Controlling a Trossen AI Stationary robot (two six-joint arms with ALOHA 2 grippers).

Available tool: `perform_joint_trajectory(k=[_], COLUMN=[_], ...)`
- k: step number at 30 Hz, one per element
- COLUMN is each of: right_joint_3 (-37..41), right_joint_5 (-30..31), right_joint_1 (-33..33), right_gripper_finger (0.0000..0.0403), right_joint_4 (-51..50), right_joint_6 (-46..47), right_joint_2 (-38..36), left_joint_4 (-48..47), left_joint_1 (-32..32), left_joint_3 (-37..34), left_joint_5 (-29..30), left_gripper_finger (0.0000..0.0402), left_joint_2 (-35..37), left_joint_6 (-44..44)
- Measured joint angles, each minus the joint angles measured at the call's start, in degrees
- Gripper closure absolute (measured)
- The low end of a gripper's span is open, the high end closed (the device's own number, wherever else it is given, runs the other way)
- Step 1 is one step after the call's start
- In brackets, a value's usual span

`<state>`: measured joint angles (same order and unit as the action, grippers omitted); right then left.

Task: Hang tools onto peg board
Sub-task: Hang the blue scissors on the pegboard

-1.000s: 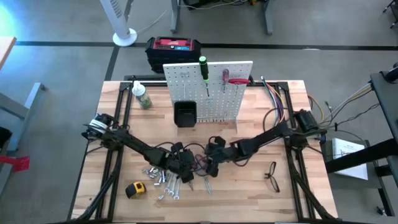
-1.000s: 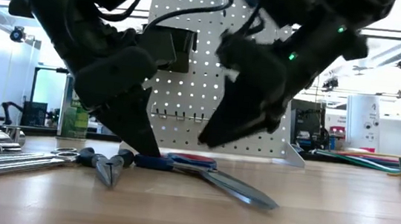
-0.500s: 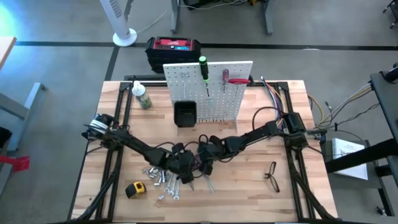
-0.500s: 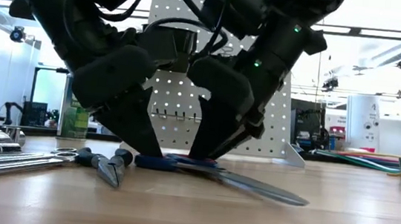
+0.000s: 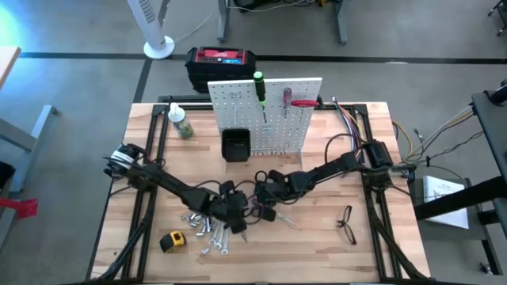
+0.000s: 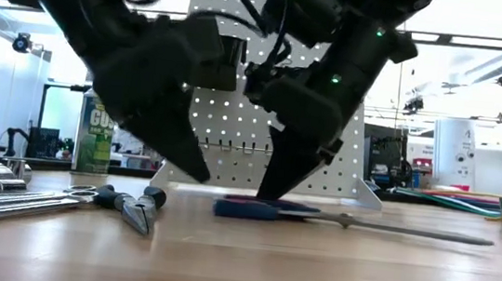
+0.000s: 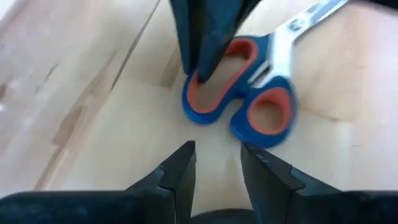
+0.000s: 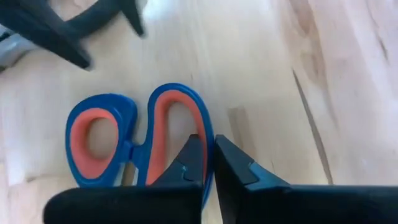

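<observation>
Blue-handled scissors (image 8: 134, 140) with orange-lined loops lie flat on the wooden table (image 5: 333, 253) in front of the white peg board (image 5: 265, 111), blades (image 6: 410, 231) pointing toward the table's right. My right gripper (image 8: 208, 163) is shut on one handle loop. My left gripper (image 7: 217, 165) hovers open just left of the handles with nothing between its fingers. A green-handled screwdriver (image 5: 259, 89) and a red-handled tool (image 5: 297, 103) hang on the board. Pliers (image 6: 132, 207), wrenches (image 5: 207, 229), a yellow tape measure (image 5: 172, 240) and glasses (image 5: 346, 223) lie on the table. My right gripper pinches the rim of the scissors' longer handle loop (image 8: 208, 140), one finger (image 8: 189, 163) inside the loop and the other (image 8: 235, 168) outside it. The fingers slant down from above and from the table's right. The scissors lie on the table, blades level.
A black bin (image 5: 235, 145) sits on the board's front. A green-labelled bottle (image 5: 181, 123) stands at the far left, a red-and-black box (image 5: 222, 62) behind the board. Coloured cables (image 5: 348, 127) run along the right side. Bare wood lies at the near right around the glasses.
My right gripper has come toward the table's left onto the scissors, tipped steeper and shut on a handle loop. The scissors have turned about, so the blades, which pointed toward the near right, now point right. My left gripper has risen slightly off the handles.
</observation>
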<state>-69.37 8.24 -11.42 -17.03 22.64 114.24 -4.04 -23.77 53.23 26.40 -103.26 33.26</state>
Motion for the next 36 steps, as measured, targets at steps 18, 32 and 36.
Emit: perform_joint_trajectory(k=[18,32,36], right_joint_3=[26.22,36.82,37.98], right_joint_5=[37.39,59.24,56.66], right_joint_1=[-7.29,-10.97,-10.9], right_gripper_finger=[0.0402,0.0403,0.0403], right_joint_4=[23.34,61.57,79.96], right_joint_6=[1.93,-42.59,-63.17], right_joint_2=[-34.94,-44.34,-41.56], left_joint_4=[-2.35,-3.32,-3.36], left_joint_1=[-5.78,-5.83,-5.83], left_joint_3=[-0.06,-0.11,-0.11], left_joint_5=[13.3,16.23,16.26], left_gripper_finger=[0.0285,0.0285,0.0285], left_joint_2=[10.1,10.55,10.55], left_joint_6=[-2.8,-2.93,-2.8])
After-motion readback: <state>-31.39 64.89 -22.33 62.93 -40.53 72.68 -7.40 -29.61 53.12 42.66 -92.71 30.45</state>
